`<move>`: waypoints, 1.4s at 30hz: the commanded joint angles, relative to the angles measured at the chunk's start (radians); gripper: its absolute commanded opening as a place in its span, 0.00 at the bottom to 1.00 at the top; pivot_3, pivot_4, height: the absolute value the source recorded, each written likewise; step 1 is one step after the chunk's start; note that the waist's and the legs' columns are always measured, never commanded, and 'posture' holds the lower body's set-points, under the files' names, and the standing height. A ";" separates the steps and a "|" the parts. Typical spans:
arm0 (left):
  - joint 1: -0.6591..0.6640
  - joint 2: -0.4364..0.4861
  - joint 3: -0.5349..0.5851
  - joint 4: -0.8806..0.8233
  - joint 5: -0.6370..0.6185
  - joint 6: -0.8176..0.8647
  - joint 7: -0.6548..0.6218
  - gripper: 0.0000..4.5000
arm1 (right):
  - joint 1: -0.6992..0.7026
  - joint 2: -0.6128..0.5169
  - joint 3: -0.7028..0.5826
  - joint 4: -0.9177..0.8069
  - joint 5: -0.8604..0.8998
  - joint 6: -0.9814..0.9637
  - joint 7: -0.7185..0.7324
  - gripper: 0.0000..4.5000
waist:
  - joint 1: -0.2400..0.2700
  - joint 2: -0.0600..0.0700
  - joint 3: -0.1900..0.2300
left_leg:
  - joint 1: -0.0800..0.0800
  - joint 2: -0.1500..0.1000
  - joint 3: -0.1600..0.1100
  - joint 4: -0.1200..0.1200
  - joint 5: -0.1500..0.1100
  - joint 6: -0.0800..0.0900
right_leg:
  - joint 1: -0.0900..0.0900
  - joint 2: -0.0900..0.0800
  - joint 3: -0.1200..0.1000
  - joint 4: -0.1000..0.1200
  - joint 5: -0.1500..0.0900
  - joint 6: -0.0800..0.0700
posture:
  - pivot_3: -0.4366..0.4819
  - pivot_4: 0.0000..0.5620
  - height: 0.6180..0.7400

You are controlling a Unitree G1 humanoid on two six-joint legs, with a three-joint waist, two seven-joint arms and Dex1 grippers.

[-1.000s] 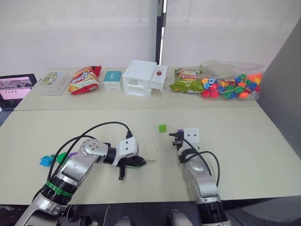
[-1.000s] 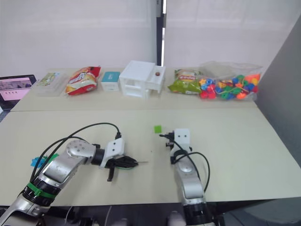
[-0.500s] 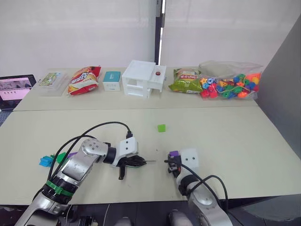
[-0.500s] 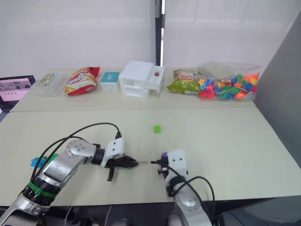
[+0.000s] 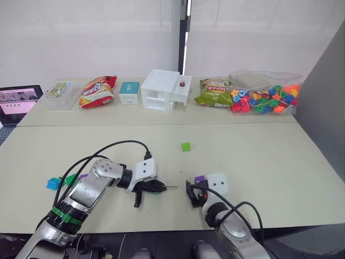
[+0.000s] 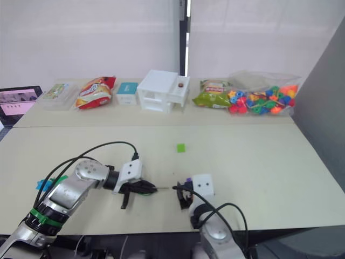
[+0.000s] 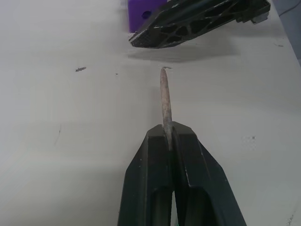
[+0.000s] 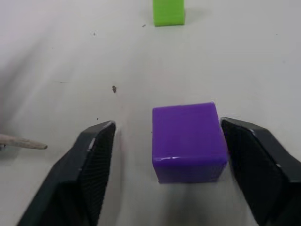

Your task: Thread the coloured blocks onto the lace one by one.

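Close up, the right claw [image 8: 160, 169] gapes around a purple block [image 8: 187, 140]; the left claw [image 7: 170, 141] pinches the lace tip [image 7: 165, 96].

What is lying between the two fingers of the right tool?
A purple block sits on the table between the open fingers, against one of them. Its underside is hidden.

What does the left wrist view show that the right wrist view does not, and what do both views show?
Only the left wrist view shows the left pincer shut on the lace tip, and a round hole in the side of the purple block.

Only the right wrist view shows the light green block lying beyond, and the right pincer open, with the purple block sitting between its fingers, close to one of them.

Both views share the purple block, the pointed brownish tip of the lace, and the pale table.
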 commanded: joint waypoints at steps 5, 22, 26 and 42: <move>0.001 -0.008 0.018 -0.018 -0.001 -0.017 0.018 0.00 | -0.195 -0.263 -0.123 -0.160 0.172 0.080 0.307 1.00 | 0.000 0.000 0.000 | 0.000 0.000 0.000 0.001 0.000 0.000 | 0.001 0.001 0.000 0.000 0.000 0.000 | 0.48 0.27 1.00; 0.036 -0.015 0.020 -0.048 0.003 -0.019 0.046 0.00 | -0.736 -0.745 0.091 0.592 0.170 -0.372 1.233 1.00 | 0.001 -0.001 0.001 | 0.000 0.000 0.001 0.002 0.000 0.001 | 0.001 0.000 0.000 -0.002 0.000 0.000 | 0.48 0.27 1.00; 0.049 -0.015 0.021 -0.069 0.001 -0.008 0.057 0.00 | -0.766 -0.701 0.111 0.700 0.124 -0.466 1.262 1.00 | 0.003 -0.001 0.001 | 0.000 0.000 0.001 0.002 0.000 0.001 | 0.001 -0.001 0.000 0.000 0.000 0.000 | 0.48 0.27 1.00; -0.001 -0.008 -0.010 -0.173 -0.001 0.118 0.068 0.00 | -0.697 -0.630 0.016 0.601 0.194 -0.292 1.193 0.26 | 0.004 -0.001 0.001 | -0.001 0.000 0.000 0.002 0.000 0.001 | 0.001 -0.001 0.000 0.001 0.000 0.000 | 0.48 0.27 1.00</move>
